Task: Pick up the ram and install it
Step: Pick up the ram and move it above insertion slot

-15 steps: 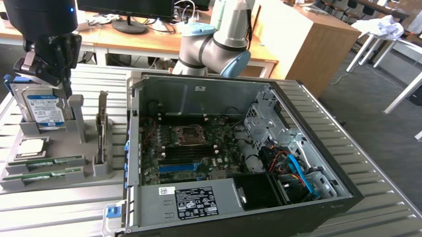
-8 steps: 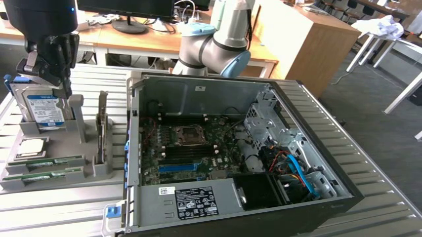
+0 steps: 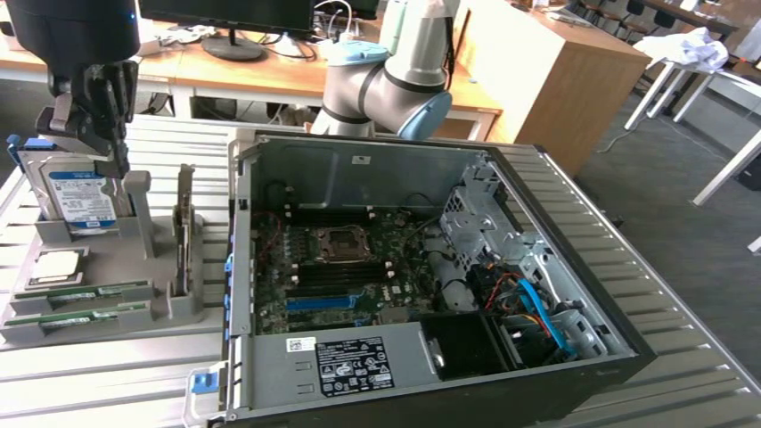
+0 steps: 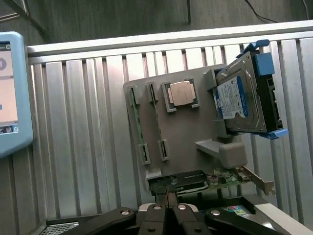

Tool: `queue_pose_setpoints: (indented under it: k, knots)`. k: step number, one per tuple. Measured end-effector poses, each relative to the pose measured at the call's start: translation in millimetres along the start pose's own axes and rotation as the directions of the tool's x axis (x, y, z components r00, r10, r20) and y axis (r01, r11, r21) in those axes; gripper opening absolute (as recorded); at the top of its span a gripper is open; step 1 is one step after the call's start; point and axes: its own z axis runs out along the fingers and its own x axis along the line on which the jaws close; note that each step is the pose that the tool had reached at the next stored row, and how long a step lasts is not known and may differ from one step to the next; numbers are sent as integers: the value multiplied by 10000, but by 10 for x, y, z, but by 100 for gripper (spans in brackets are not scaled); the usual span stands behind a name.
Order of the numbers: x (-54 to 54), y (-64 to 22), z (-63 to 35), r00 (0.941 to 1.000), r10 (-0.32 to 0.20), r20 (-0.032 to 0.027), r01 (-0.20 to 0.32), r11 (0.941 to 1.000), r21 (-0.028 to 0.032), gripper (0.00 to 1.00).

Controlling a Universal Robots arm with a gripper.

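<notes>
Item: end effector (image 3: 117, 160) (image 4: 168, 193). We record it closed, the fingers (image 4: 172, 203) pressed together, hanging above the grey holder (image 3: 167, 308) (image 4: 188, 129) and apart from the parts in it.

Item: ram (image 3: 93, 292) (image 4: 138, 125). We list a narrow green stick standing on its long edge in a slot of the holder, at the end nearest the exterior view's lower left. A second ram stick (image 3: 74, 316) (image 4: 157, 122) lies parallel just beside it.

Item: processor chip (image 3: 60, 265) (image 4: 181, 93). Square, silver-topped, seated in the holder next to the sticks.

Item: hard drive (image 3: 77, 198) (image 4: 244, 95). Standing upright in a blue bracket at the holder's far end.

Item: expansion card (image 3: 184, 227) (image 4: 195, 178). Standing on edge along the side of the holder nearest the computer.

Item: computer case (image 3: 594, 294). Open, lying on its side on the slatted metal desk (image 3: 95, 379) (image 4: 83, 137), to the exterior view's right of the holder, with the motherboard (image 3: 345, 267) exposed.
</notes>
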Motion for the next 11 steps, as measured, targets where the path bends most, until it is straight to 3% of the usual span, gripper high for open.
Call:
queue_pose_setpoints:
  k: [11]
  knots:
    - [0, 0, 1, 9960, -895, -35, 895, 9960, -24, 10]
